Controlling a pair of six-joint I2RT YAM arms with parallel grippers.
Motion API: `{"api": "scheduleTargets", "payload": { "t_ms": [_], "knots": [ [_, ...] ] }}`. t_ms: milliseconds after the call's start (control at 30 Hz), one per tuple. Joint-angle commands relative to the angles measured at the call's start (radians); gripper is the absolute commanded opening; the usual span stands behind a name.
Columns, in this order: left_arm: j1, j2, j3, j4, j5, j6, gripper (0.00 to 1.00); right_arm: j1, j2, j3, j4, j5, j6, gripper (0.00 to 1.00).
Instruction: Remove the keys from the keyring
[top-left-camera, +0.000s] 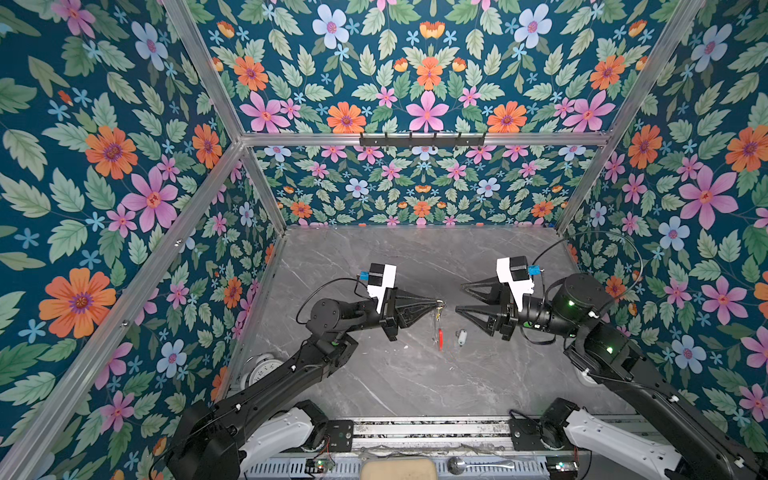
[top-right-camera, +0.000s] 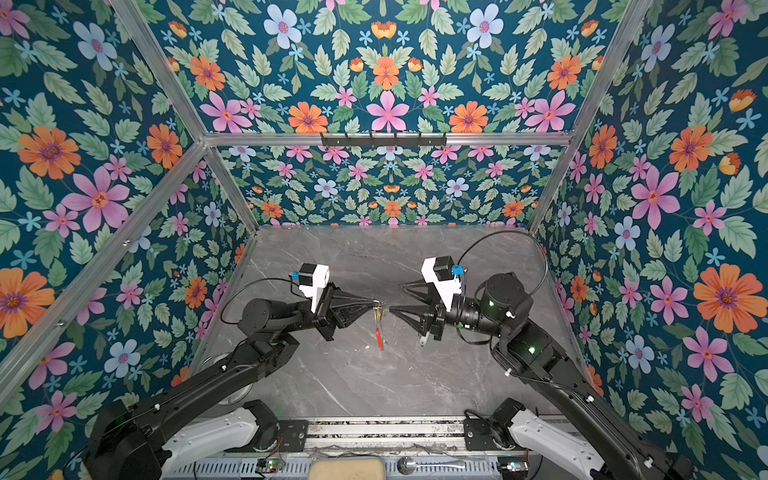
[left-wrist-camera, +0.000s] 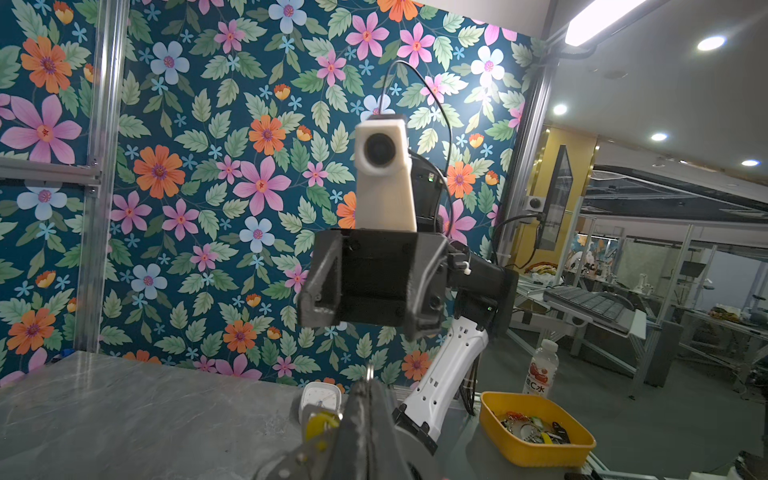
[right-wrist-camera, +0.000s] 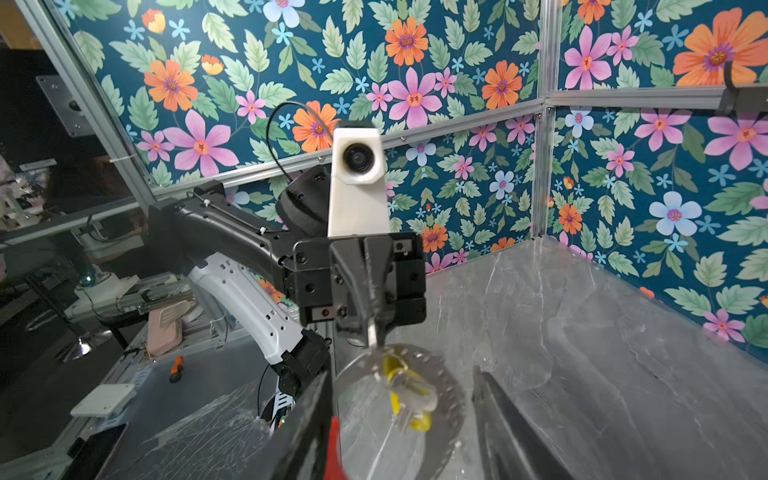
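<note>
While the left gripper (top-left-camera: 434, 302) has its jaws pressed fully together on the top of the keyring (right-wrist-camera: 451, 399), the right gripper (top-left-camera: 459, 298) faces it from 3 o'clock with its jaws about half apart, nothing between them and nothing touched. In both top views the keyring hangs edge-on below the left jaws, its red section (top-left-camera: 439, 338) lowest and well clear of the table (top-left-camera: 374, 374). The right wrist view shows the pinch plainly: the closed jaws clamp a small silver piece at the keyring's rim, and the thin grey wire curves down and round from there. A yellow-tagged key (right-wrist-camera: 409, 395) dangles on the keyring just under the pinch, inside the circle, and appears in that view between the right gripper's two spread fingers (right-wrist-camera: 503, 419), apart from both. A white-tagged key (top-left-camera: 461, 336) lies loose on the table at 3 o'clock of the red section, well below it and not touching, under the right gripper's nearer jaw.
</note>
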Motion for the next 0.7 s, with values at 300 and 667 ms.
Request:
{"api": "scheduleTargets", "payload": {
  "t_ms": [300, 667],
  "knots": [
    [0.0, 0.016, 0.0, 0.074, 0.007, -0.021, 0.0, -0.011, 0.096, 0.043, 0.071, -0.212, 0.092, 0.42],
    [0.0, 0.033, 0.003, 0.094, -0.002, -0.033, 0.0, -0.01, 0.112, 0.04, 0.03, -0.196, 0.099, 0.22]
  ]
}}
